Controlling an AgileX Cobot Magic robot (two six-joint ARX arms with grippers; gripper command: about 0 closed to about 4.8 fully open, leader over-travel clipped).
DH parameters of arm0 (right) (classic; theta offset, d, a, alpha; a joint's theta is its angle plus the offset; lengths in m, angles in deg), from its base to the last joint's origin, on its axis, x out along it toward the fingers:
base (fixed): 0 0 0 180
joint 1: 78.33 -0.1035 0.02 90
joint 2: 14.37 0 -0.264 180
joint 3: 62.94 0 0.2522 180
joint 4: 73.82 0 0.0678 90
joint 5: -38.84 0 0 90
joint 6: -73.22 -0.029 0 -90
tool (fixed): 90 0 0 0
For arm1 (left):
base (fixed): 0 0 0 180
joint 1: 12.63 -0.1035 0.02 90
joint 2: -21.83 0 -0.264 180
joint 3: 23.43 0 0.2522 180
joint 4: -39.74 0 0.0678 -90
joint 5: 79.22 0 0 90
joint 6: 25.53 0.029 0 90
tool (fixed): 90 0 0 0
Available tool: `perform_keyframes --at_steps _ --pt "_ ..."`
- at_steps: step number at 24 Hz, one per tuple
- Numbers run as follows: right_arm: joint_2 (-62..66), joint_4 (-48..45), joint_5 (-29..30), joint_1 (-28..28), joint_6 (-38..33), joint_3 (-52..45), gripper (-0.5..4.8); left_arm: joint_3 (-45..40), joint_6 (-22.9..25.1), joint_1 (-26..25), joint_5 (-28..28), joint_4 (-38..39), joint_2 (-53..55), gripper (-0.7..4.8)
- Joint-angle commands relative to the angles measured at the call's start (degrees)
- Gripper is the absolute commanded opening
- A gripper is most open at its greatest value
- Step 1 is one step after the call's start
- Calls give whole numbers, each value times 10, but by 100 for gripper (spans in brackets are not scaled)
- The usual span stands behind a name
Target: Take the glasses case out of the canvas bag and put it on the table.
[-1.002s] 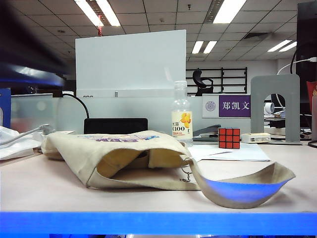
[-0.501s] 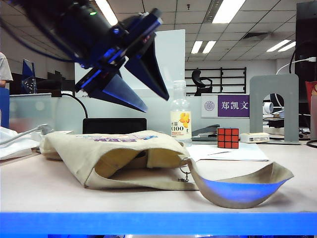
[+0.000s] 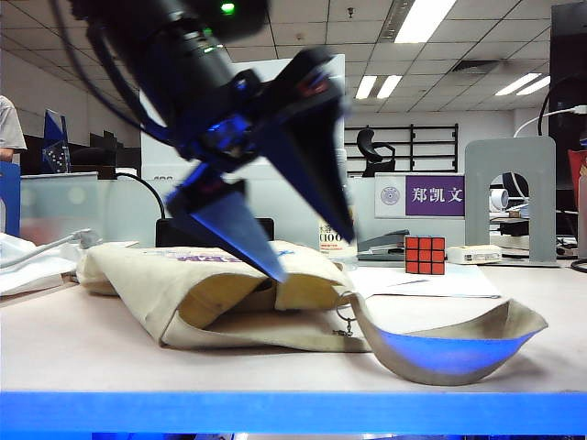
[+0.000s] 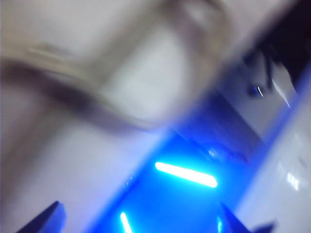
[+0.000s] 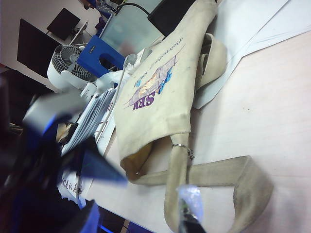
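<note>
- One canvas bag [image 3: 248, 298] flat on table [image 3: 83, 353], mouth gaping, strap looped beside it; glasses case unseen.
- Left gripper [image 3: 307, 243] above bag mouth, jaws spread wide, empty.
- Right gripper beside bag; jaw state unclear.
- Rubik's cube [image 3: 425, 255] behind bag.

The surface [image 3: 83, 353] is a pale beige desktop with a bright blue front edge. A floppy canvas bag [image 3: 165, 284] lies on it left of centre, mouth toward the front, and one strap [image 3: 459, 344] loops out along the surface to the right. Behind the bag stand a drink bottle [image 3: 332, 240], a red puzzle cube [image 3: 425, 255] and some white paper sheets [image 3: 431, 282]. White clutter [image 3: 27, 261] sits at the far left.
</note>
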Motion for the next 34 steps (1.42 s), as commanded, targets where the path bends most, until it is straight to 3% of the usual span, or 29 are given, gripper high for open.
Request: perform_keyframes --at_steps 1,4,8,16,17,18,19,23,26,29,30,32,34 --pt "-1 -3 5 0 0 3 212 2 11 41 2 -21 3 406" --pt "-1 -1 10 0 0 3 212 2 -16 67 1 -62 19 406" --pt "-1 -2 22 0 0 3 212 6 -104 63 16 -127 73 406" --pt "-1 -1 31 -27 -4 3 212 49 -103 42 -40 -131 150 393" --pt "-1 -2 30 -34 -4 3 212 55 -103 38 -38 -132 153 353" --pt "-1 -2 30 -44 -3 3 212 64 -102 38 -33 -136 156 138" --pt "-1 -2 29 -50 -3 3 212 71 -101 37 -20 -143 156 -21" --pt "-1 -2 28 -58 -3 3 212 158 -104 18 58 -148 151 -6" --pt "-1 -15 24 -58 -3 3 212 282 -108 -2 135 -115 150 -6" --pt "-1 -21 2 -58 -1 3 212 379 -96 -13 141 -39 150 -6" --pt "-1 -22 2 -58 3 3 214 391 -75 -18 140 4 150 11" --pt "-1 -13 -7 -57 5 3 241 393 -50 -23 129 66 150 127" --pt "-1 16 -21 -56 5 3 305 393 -23 -23 94 139 150 232"
